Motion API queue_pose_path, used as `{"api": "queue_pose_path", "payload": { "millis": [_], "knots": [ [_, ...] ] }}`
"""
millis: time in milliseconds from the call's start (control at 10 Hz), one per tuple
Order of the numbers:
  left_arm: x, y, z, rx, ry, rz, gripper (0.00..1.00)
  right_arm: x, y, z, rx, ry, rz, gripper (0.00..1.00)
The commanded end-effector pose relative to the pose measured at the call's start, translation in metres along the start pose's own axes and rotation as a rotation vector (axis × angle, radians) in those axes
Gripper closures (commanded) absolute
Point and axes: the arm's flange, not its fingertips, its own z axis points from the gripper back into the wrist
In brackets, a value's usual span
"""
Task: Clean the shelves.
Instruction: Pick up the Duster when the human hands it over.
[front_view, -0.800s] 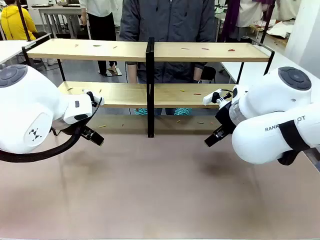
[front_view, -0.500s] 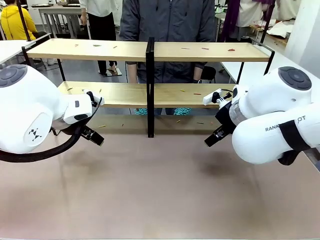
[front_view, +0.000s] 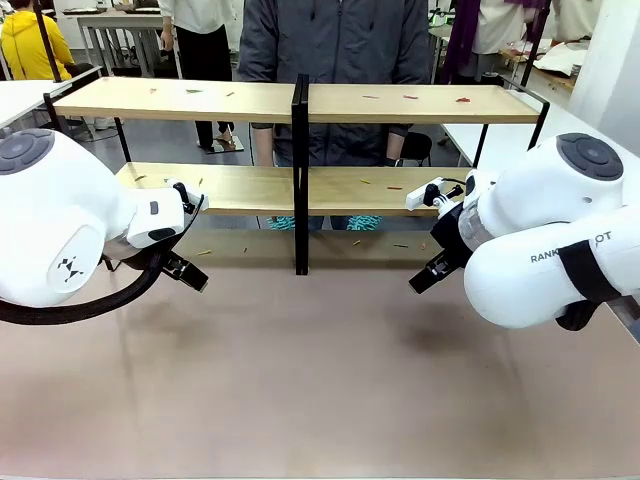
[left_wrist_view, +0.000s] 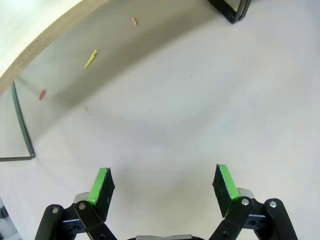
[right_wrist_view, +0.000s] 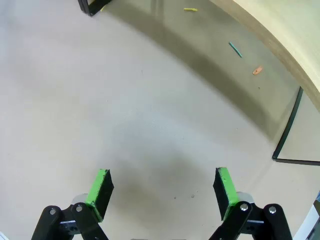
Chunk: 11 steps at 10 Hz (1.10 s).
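Both sets of jaws are spread as wide as they go and holding nothing, green pads (left_wrist_view: 102, 185) hanging over bare bench (front_view: 320, 400) just in front of the shelves (front_view: 230, 100). Tiny coloured scraps (left_wrist_view: 90, 58) lie under the lower board, with more on both boards, and a person (front_view: 335, 40) stands behind the shelves. Looks to me like cleaning hasn't really started. Next up is reaching in for one scrap, and they're so thin the pinch has to be dead-on. Compared with a moment ago, nothing's moved.

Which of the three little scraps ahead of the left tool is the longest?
The yellow sliver, lying between the stubby orange bit and red bit.
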Motion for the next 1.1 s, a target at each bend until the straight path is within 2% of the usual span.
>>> {"api": "queue_pose_path", "payload": {
  "millis": [0,700,800,900,1000],
  "knots": [
    [0.0,0.0,0.0,0.0,0.0,0.0,0.0,0.0,0.0,0.0,0.0,0.0,-0.001,0.0],
    [0.0,0.0,0.0,0.0,0.0,0.0,0.0,0.0,0.0,0.0,0.0,0.0,0.0,0.0],
    [-0.007,-0.014,0.038,0.049,-0.048,-0.037,0.0,0.002,0.008,0.04,0.027,-0.085,0.033,0.0],
    [-0.021,-0.028,0.089,0.048,-0.107,-0.055,0.0,-0.002,0.012,0.096,0.023,-0.093,0.046,0.0],
    [-0.044,-0.042,0.142,0.011,-0.175,-0.124,0.0,-0.011,0.015,0.152,0.037,-0.167,0.03,0.0]
  ]
}}
